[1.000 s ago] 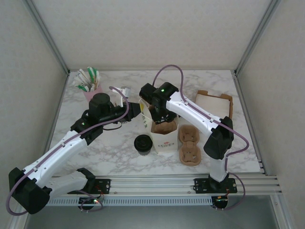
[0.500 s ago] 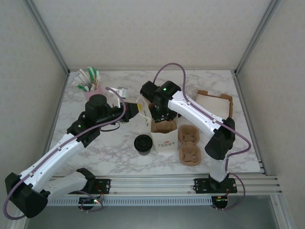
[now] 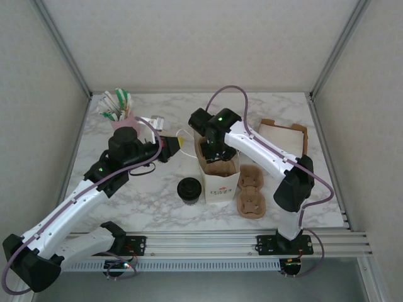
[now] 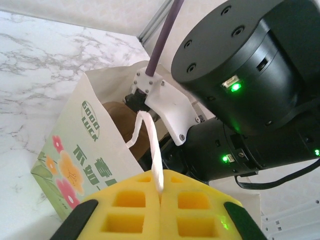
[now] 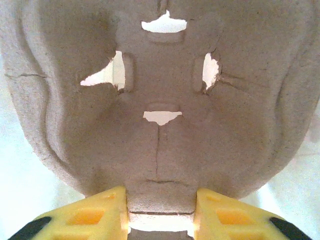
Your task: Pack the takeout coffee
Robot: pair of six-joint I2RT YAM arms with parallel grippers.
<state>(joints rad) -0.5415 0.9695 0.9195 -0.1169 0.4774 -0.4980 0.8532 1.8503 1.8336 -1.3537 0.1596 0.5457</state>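
Left gripper (image 4: 161,187): yellow fingers pressed together, pinching the bag's white handle (image 4: 151,145), which runs up from between the pads to the bag (image 4: 82,150) rim. The bag stands open just ahead of this gripper. The right arm's black wrist, green lamps lit, crowds the mouth from the far side.

Right gripper (image 5: 161,200): down inside the bag mouth, fingers part closed on the edge tab of a brown pulp carrier (image 5: 160,100). The carrier wall stands upright right in front of the fingers and blocks the sight beyond. Light shows through its slots, and cracks run across it.

Coffee (image 3: 188,190): black lid up, on the table (image 3: 138,189), outside the bag, on the near side of the left gripper and just beside the bag's left wall. I cannot tell if it touches.

Around: a second carrier (image 3: 250,192) lies flat to the right of the bag, nearer than the right gripper. An open box (image 3: 286,133) sits well off to that gripper's right. A pink cup (image 3: 121,121) of sticks stands behind the left gripper.

Writing: the bag face has printed flowers, a green oval stamp and green characters. The stamp reads "GOOD LUCK".
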